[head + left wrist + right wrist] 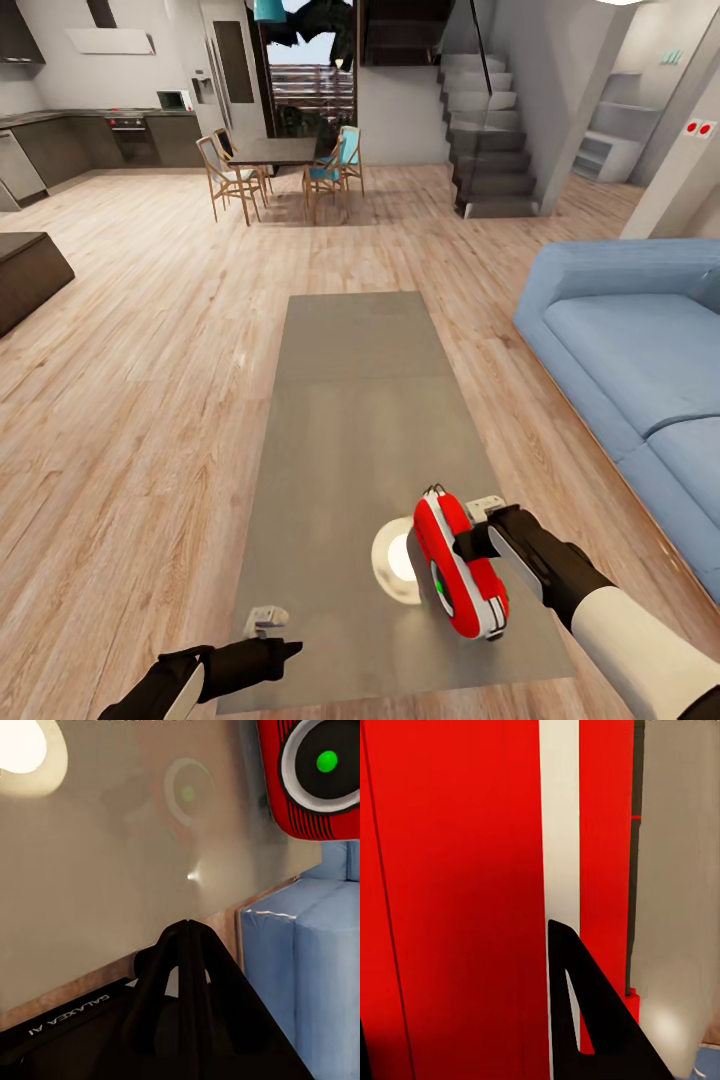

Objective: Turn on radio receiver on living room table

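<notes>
Reading "GALAXEA AI" on left hand housing.

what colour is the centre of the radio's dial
Green, a bright dot inside a black dial with a white ring, on the red radio receiver. It shows best in the left wrist view.

You see a glossy red plastic-looking radio receiver with smooth white trim, held in the right gripper above the long table with a matt grey-taupe top that faintly mirrors it. The light plank floor looks like wood; the blue sofa looks like cloth.
</notes>
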You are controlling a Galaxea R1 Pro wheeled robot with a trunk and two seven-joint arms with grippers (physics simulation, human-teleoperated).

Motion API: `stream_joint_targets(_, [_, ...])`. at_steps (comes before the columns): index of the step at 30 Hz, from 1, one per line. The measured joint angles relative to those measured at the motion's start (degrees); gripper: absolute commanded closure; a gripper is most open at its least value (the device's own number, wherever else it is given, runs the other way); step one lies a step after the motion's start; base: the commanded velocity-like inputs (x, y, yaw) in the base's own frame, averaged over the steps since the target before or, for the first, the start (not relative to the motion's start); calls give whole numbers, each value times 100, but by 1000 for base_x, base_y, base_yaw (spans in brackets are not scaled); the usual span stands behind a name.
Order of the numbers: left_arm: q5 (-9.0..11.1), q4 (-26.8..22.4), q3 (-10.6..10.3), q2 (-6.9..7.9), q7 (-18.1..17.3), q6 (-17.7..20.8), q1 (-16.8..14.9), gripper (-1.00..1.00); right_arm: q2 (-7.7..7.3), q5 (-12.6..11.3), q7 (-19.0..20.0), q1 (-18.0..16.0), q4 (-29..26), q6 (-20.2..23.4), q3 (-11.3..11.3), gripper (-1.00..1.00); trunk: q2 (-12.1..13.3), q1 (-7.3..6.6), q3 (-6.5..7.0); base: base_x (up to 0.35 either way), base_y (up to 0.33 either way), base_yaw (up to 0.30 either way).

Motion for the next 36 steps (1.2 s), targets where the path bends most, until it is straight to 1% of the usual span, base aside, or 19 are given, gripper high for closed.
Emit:
stream_joint_targets(6, [0,1,0,0,0,-2,1,100,2,-12,0,0,13,-37,-1,100,0,0,0,0,0,0])
stream_joint_targets(7, [0,1,0,0,0,0,1,100,3,-11,-1,0,12,-36,-2,-100,0,0,0,0,0,0])
stream_joint_targets(8, [0,5,-4,-2,0,-3,-3,100,4,26,6,3,177,-159,-18,-100,1,3,0,0,0,0])
stream_joint_targets(9, [0,6,-4,-2,0,-4,-3,100,5,-20,12,5,196,-172,-16,-100,1,2,0,0,0,0])
stream_joint_targets(10, [0,5,-3,-2,0,-5,-3,100,3,-4,11,8,217,-178,-16,-100,2,3,-1,0,0,0])
stream_joint_targets(21, [0,5,-3,14,0,-7,-4,100,3,-17,12,10,223,-188,-15,-100,2,3,-1,0,0,0])
stream_joint_targets(22, [0,5,-3,14,0,-7,-4,100,3,-46,15,9,222,-189,-15,-100,2,3,-1,0,0,0])
stream_joint_targets(36, [0,5,-3,24,0,-8,-3,100,1,-19,25,9,221,-178,-20,-100,2,3,-1,0,0,0])
